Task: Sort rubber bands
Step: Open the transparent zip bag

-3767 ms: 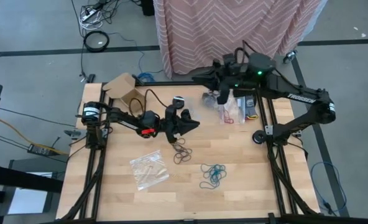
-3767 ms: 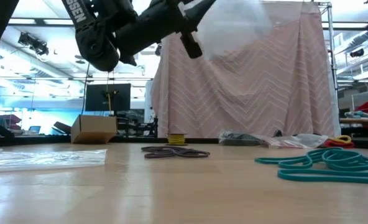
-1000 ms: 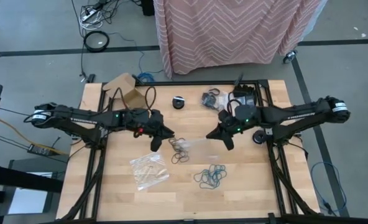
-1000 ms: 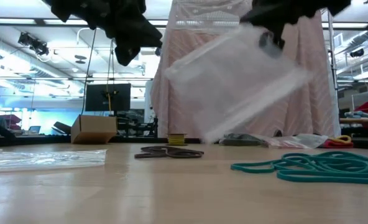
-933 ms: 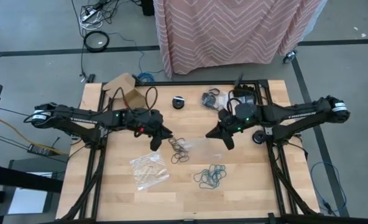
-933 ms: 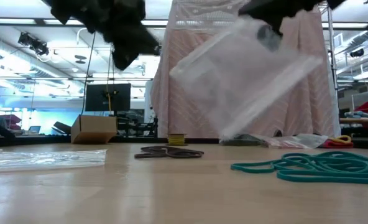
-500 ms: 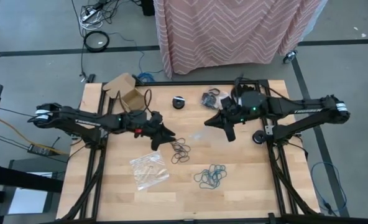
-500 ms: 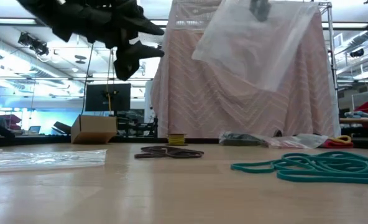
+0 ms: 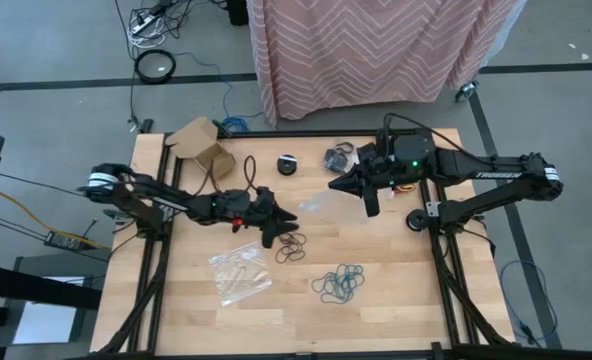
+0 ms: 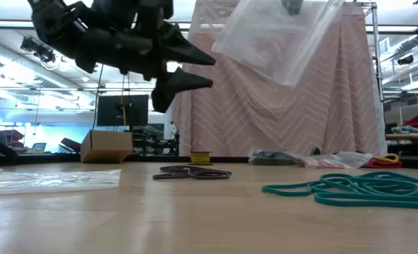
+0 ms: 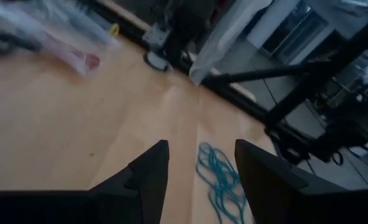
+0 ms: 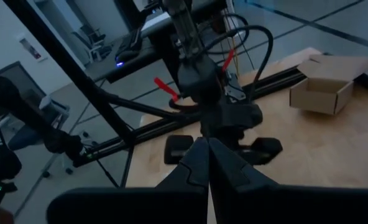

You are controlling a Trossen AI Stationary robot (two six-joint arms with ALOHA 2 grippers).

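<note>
My left gripper [image 9: 284,222] hangs open above the table, just left of a pile of black rubber bands [image 9: 294,247] that lies flat on the wood [image 10: 191,171]. Nothing is between its fingers [image 11: 201,146]. Teal rubber bands [image 9: 340,283] lie in a loose heap nearer the front [image 10: 357,188]. My right gripper [image 9: 367,203] is high over the table's far half, shut on a clear plastic bag [image 10: 279,39]. In its own wrist view the shut fingers [image 12: 207,152] hide the bag. My right gripper holds the clear bag by its upper edge [image 10: 294,10]; which corner I cannot tell, since the fingers stand mostly above the low view. The bag [image 9: 321,205] hangs tilted below the gripper, clear of the table, spreading toward the left arm.
Another clear bag with brownish bands [image 9: 239,271] lies at the front left. A cardboard box [image 9: 202,144], a small black disc [image 9: 288,163] and more bags with bands [image 9: 344,158] sit along the far edge. Bare wood lies at the front right.
My left gripper has opened, sunk and moved toward the table's front, up to the black bands. My right gripper has sunk and drawn toward the front edge with the clear bag, which now hangs lower above the table.
</note>
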